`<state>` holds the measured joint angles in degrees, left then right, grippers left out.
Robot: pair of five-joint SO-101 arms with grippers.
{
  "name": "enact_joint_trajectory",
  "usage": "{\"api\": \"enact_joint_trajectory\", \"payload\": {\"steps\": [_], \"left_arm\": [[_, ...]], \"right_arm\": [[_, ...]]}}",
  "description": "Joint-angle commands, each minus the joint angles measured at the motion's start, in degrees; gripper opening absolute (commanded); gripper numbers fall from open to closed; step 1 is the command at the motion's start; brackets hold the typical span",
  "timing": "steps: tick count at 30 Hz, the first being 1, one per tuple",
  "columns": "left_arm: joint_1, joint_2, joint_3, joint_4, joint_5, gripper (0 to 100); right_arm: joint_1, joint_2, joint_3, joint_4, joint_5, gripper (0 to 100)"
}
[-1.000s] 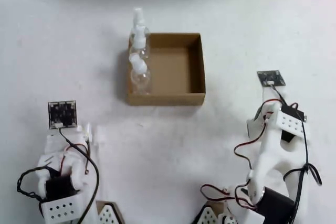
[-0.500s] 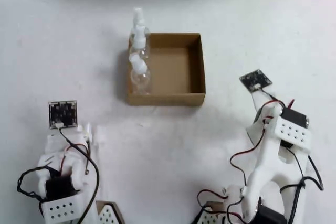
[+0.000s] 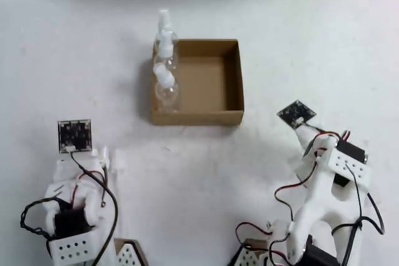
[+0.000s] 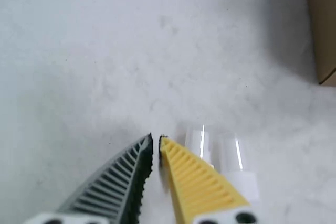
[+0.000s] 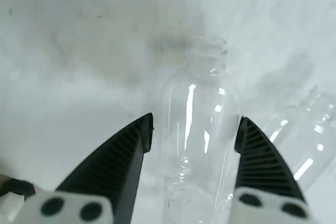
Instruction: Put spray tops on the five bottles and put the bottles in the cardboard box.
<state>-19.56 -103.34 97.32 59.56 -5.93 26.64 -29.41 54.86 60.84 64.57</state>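
Observation:
The cardboard box stands open at the table's middle. Three clear bottles with white spray tops stand in a row along its left wall, seemingly inside. My right gripper is open, and a clear bottle without a top lies on the table between its black fingers. A second topless bottle lies just beside it. My left gripper is shut on nothing, low over the table. Two white spray tops lie right beside its yellow finger.
The left arm sits at the front left and the right arm at the front right, both with loose cables. A corner of the box shows in the left wrist view. Bare white tabletop lies between the arms and the box.
The right arm has swung its wrist leftward and toward the table's front edge. The left arm, the box and the bottles have not moved.

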Motion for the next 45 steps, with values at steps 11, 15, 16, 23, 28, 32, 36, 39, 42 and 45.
{"api": "enact_joint_trajectory", "payload": {"steps": [11, 15, 16, 23, 28, 32, 36, 39, 42, 45], "left_arm": [[0.5, -1.4, -0.3, 0.1, -0.4, 3], [0.5, -1.4, -0.3, 0.1, -0.4, 3], [0.5, -1.4, -0.3, 0.1, -0.4, 3], [0.5, -1.4, -0.3, 0.1, -0.4, 3], [0.5, -1.4, -0.3, 0.1, -0.4, 3], [0.5, -1.4, -0.3, 0.1, -0.4, 3], [0.5, -1.4, -0.3, 0.1, -0.4, 3], [0.6, -1.4, -0.3, 0.1, -0.4, 3], [0.6, -1.4, -0.3, 0.0, -0.4, 3], [0.6, -1.4, -0.3, 0.0, -0.4, 3]], "right_arm": [[0.3, -1.3, 0.3, -3.2, 1.1, 26.5], [-1.0, -0.9, 1.9, -4.8, 1.1, 25.1], [-1.5, -0.4, 2.1, -5.1, 1.1, 24.9], [-1.7, 4.4, 2.1, -7.9, 1.1, 24.7], [-1.7, 5.5, 2.0, -8.7, 1.1, 16.5], [-1.5, 5.4, 1.9, -8.7, 1.1, 6.3], [-1.5, 5.3, 1.8, -8.7, 0.7, 1.5], [-1.5, 4.6, 0.8, -8.5, -0.4, 1.5], [-1.6, 1.8, 0.4, -8.4, -6.0, 1.5], [-1.9, -2.5, 0.3, -5.2, -10.6, 1.5]]}}
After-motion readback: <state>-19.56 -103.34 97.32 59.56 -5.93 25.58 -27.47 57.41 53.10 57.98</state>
